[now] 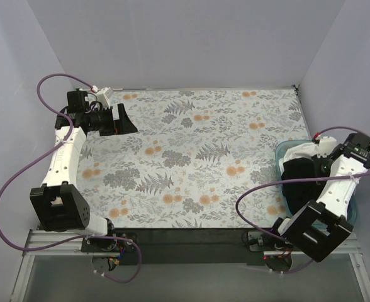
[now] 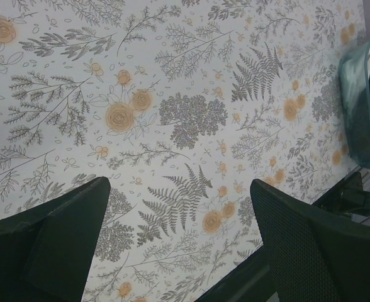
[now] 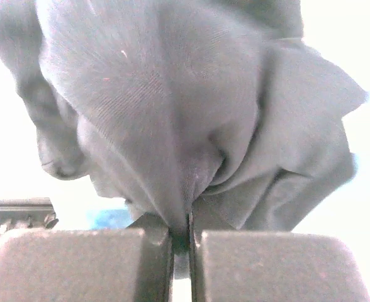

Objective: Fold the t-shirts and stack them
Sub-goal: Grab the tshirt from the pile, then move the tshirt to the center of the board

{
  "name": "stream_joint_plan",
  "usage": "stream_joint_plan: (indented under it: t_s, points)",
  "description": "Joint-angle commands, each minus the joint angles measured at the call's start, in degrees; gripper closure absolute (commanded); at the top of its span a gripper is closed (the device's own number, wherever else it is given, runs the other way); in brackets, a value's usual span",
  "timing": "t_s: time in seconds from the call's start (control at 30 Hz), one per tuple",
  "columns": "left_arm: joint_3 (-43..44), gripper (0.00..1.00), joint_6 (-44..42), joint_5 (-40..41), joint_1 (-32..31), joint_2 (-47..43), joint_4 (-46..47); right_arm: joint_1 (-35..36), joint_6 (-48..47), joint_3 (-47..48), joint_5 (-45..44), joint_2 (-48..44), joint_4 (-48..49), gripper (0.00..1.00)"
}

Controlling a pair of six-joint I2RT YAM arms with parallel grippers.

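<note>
Grey walls enclose a table under a floral sheet (image 1: 197,157), with a black tee pinched inside a tub.
Jaws nearly together, the right gripper (image 3: 180,229) is clamped on a fold of the black t-shirt (image 3: 172,107), whose soft, wrinkled cloth fans out from the pinch. That tee lies crumpled in the teal tub (image 1: 280,157) at the table's right edge, beside a white t-shirt (image 1: 301,150). The right arm reaches over both and hides part of them. Over the sheet's far left corner, the left gripper (image 1: 117,119) hovers with its jaws wide apart, holding nothing.
</note>
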State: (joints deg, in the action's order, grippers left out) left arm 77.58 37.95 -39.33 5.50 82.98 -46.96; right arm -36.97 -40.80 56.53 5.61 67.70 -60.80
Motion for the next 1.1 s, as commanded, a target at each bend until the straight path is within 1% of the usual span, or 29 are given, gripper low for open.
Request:
stream_joint_plan:
  t_s: [0.0, 0.03, 0.13, 0.17, 0.23, 0.27, 0.33, 0.37, 0.43, 0.47, 0.5, 0.53, 0.57, 0.6, 0.63, 0.67, 0.7, 0.73, 0.77, 0.8, 0.83, 0.87, 0.9, 0.93, 0.97, 1.03, 1.07]
  points:
    - [0.03, 0.06, 0.01, -1.36, -0.05, -1.68, 0.55, -0.21, 0.1, 11.39, 6.07, -3.62, -3.53, 0.99]
    - [0.2, 0.06, 0.1, -1.45, -0.05, -1.77, 0.55, -0.21, 0.45, 16.19, 8.43, -4.15, -3.8, 0.99]
    - [0.82, 0.06, 0.54, -1.54, -0.05, -1.77, 0.64, -0.12, 1.68, 23.95, 13.62, -4.07, -5.3, 0.99]
    - [0.99, 0.06, 0.72, -1.45, -0.05, -1.86, 0.64, -0.03, 1.68, 29.63, 15.47, -2.59, -6.69, 0.99]
    - [1.43, 0.06, 1.07, -1.36, -0.05, -1.86, 0.82, -0.12, 2.82, 35.02, 20.46, -0.91, -7.32, 0.99]
    - [1.61, 0.06, 1.5, -1.19, -0.05, -1.86, 0.9, -0.03, 2.83, 40.97, 22.93, 1.18, -7.84, 0.99]
    - [1.52, 0.06, 2.12, -0.84, -0.05, -1.86, 1.34, 0.67, 4.57, 46.79, 28.98, 3.21, -8.99, 0.99]
    - [1.52, 0.06, 2.21, -0.83, -0.05, -1.68, 1.43, 2.59, 5.19, 51.96, 30.68, 5.31, -9.08, 0.99]
    - [1.96, 0.06, 2.39, -0.66, 0.04, -1.42, 1.08, 4.97, 7.12, 58.13, 35.32, 7.35, -8.73, 0.99]
    - [2.31, 0.06, 2.65, -1.01, 0.04, -0.81, 0.65, 8.2, 10.09, 61.04, 36.31, 9.53, -7.68, 0.99]
    - [2.75, 0.06, 3.09, -2.58, 0.39, -0.54, 0.12, 10.41, 11.78, 67.16, 36.58, 10.6, -6.71, 0.99]
    - [3.01, 0.06, 3.96, -3.46, 0.74, -0.36, 0.29, 15.39, 13.53, 69.57, 36.49, 11.57, -5.23, 0.99]
    - [3.19, 0.06, 4.84, -4.6, 1.27, -0.19, 0.55, 17.7, 16.42, 71.85, 36.84, 12.88, -1.82, 0.99]
    - [3.1, 0.06, 7.28, -6.09, 1.79, 0.16, 1.42, 19.9, 17.76, 73.18, 37.37, 13.15, 0.65, 0.99]
    - [3.19, 0.06, 8.44, -8.28, 3.19, 0.25, 2.04, 24.44, 19.77, 73.63, 37.55, 13.07, 3.64, 0.99]
    - [3.36, 0.06, 9.84, -9.0, 3.81, 0.34, 2.57, 26.67, 21.36, 73.2, 37.63, 12.72, 10.1, 0.99]
    - [3.54, 0.06, 11.6, -9.62, 4.95, 0.51, 3.36, 28.78, 24.16, 72.58, 37.72, 12.46, 13.39, 0.99]
    - [3.72, 0.06, 12.31, -10.93, 5.48, 0.43, 3.71, 32.97, 25.14, 71.88, 37.81, 12.45, 16.12, 0.99]
    - [4.07, 0.06, 12.67, -11.12, 5.92, 0.34, 3.98, 35.02, 26.28, 71.61, 37.99, 12.54, 21.45, 0.99]
    - [4.33, 0.06, 13.11, -11.12, 6.62, -0.01, 4.16, 36.86, 28.21, 71.18, 38.16, 12.63, 24.12, 0.99]
    - [4.33, 0.06, 13.28, -11.12, 7.07, -0.27, 4.42, 39.67, 29.27, 69.17, 38.34, 12.72, 26.84, 0.99]
    - [4.42, 0.06, 13.46, -10.94, 7.42, -0.71, 4.68, 43.61, 31.02, 67.06, 38.34, 12.02, 33.57, 0.99]
    - [4.59, 0.06, 13.55, -10.94, 8.12, -1.06, 5.21, 45.65, 32.35, 65.13, 38.34, 11.75, 36.68, 0.99]
    - [4.6, 0.06, 13.9, -10.85, 8.47, -1.85, 5.39, 50.63, 33.84, 63.63, 36.6, 11.58, 38.89, 0.99]
    - [4.51, 0.06, 14.07, -11.29, 8.83, -2.12, 5.65, 53.2, 33.85, 61.96, 35.71, 12.1, 40.82, 0.99]
    - [4.6, 0.06, 13.99, -12.17, 9.62, -2.99, 5.83, 58.74, 34.37, 60.81, 33.52, 13.5, 40.67, 0.99]
    - [4.77, 0.06, 12.86, -13.13, 9.88, -3.09, 5.74, 59.03, 35.16, 58.28, 33.59, 14.38, 40.84, 0.87]
